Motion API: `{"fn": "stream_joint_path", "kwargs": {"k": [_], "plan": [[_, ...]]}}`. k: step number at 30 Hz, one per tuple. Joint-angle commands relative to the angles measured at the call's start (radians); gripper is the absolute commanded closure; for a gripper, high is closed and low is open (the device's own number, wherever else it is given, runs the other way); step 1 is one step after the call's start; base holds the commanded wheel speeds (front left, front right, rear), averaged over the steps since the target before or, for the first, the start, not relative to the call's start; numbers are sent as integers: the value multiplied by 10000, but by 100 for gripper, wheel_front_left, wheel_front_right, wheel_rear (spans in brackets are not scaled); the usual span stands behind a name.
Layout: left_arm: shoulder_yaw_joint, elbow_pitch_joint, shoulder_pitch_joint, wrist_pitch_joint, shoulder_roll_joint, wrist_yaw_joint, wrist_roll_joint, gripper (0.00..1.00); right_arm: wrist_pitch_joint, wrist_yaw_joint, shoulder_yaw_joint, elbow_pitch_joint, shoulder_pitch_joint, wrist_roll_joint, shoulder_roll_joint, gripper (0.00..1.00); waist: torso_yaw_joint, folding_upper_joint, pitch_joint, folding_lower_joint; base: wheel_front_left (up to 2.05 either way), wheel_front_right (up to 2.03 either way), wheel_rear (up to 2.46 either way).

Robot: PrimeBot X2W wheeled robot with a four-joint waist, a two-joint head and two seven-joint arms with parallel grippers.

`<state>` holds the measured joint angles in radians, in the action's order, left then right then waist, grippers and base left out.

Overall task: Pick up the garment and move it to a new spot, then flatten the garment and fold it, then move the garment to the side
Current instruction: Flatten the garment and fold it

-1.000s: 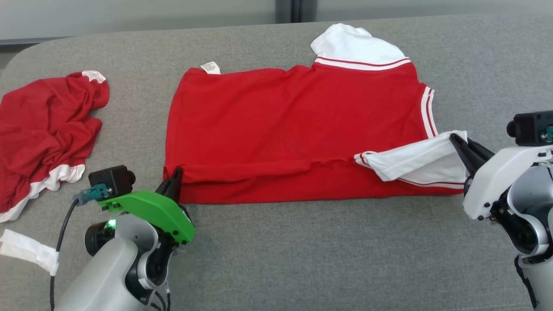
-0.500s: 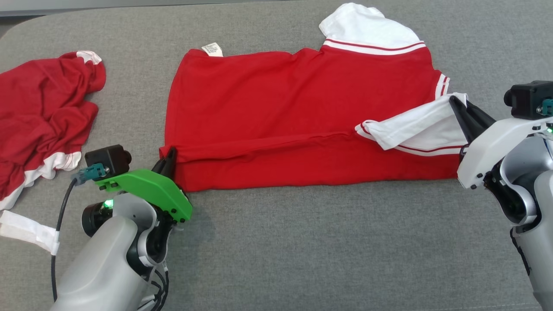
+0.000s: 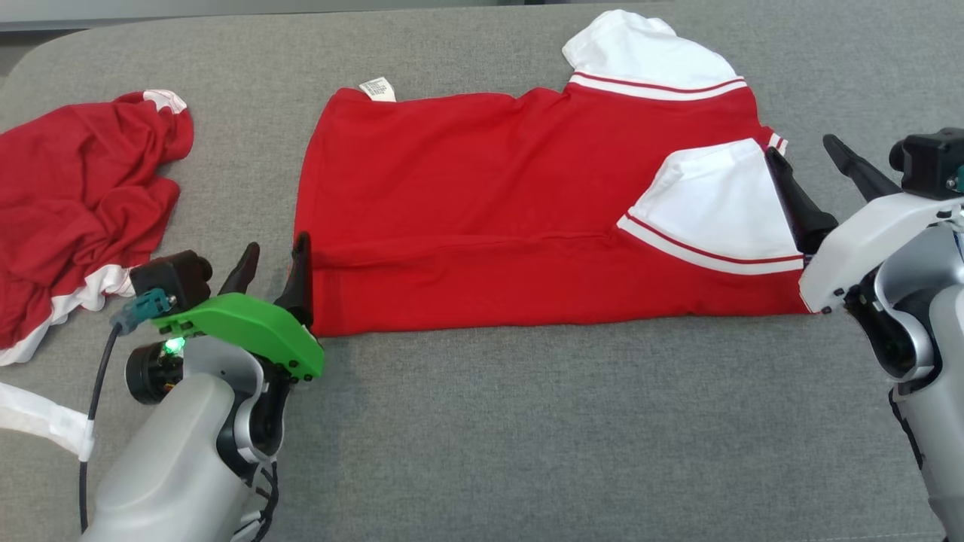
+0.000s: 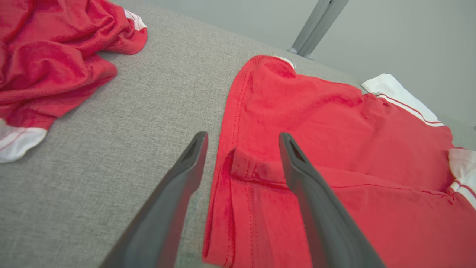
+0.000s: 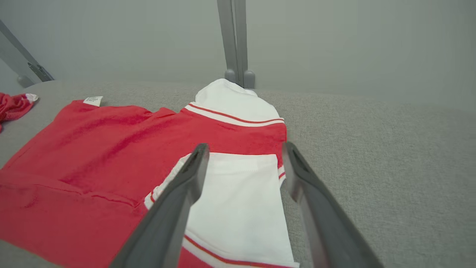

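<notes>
The left tool (image 3: 273,265) (image 4: 242,138) has its two dark fingers spread apart and grips nothing. It sits at the near left corner of the flat red short-sleeved shirt with white, red-striped sleeves (image 3: 489,196) (image 4: 334,130). In the left wrist view the folded hem at that corner lies in the gap between the fingers: the right finger is over red cloth, the left finger over the bare grey fabric-covered bench (image 3: 527,436) (image 4: 111,130). Whether either finger touches the cloth I cannot tell.

The right tool (image 3: 804,154) (image 5: 245,148) is also wide open and empty. It stands at the shirt's right end (image 5: 93,149), where one white sleeve (image 3: 715,203) (image 5: 238,201) lies folded flat onto the red body. Its left finger is over that sleeve's right edge and its right finger over the bench (image 5: 372,149) just beside it.

The shirt is spread across the middle of the bench, between the two tools, with a fold running along its near side. Its other white sleeve (image 3: 640,49) (image 5: 230,100) sticks out at the far right, and a small white label (image 3: 377,88) (image 5: 93,100) shows at the far left corner.

Well apart to the left lies a crumpled red garment with white trim (image 3: 75,203) (image 4: 48,63). A white strip (image 3: 45,425) lies at the near left edge.
</notes>
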<state>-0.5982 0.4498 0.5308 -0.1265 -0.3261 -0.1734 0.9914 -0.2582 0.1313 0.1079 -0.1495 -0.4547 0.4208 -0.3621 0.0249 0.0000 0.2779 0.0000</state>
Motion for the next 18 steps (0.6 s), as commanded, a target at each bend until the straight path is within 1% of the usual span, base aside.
{"fn": "stream_joint_path", "kwargs": {"k": [1,5,8,13,18], "plan": [[-72,11,-238,-143,-127,-67,-180,0,-199,-11,-172,61,385,43,-10,0,-14,0,-65,0,0,0,0],[-338,37,-595,-131,-255,-251,-417,0,-1181,-11,-943,359,1183,-226,253,0,-70,0,-153,0,0,0,0],[-583,129,-792,-25,-257,-389,-560,0,-1929,-8,-1576,679,1811,-517,617,0,-129,0,-149,0,0,0,0],[-814,409,-832,-8,-187,-591,-817,0,-2323,-8,-2169,952,2331,-897,1251,0,-201,0,-18,0,0,0,0],[-982,779,-546,24,-87,-692,-983,0,-2467,-8,-2674,592,2275,-1531,1772,0,-214,0,181,0,0,0,0]]}}
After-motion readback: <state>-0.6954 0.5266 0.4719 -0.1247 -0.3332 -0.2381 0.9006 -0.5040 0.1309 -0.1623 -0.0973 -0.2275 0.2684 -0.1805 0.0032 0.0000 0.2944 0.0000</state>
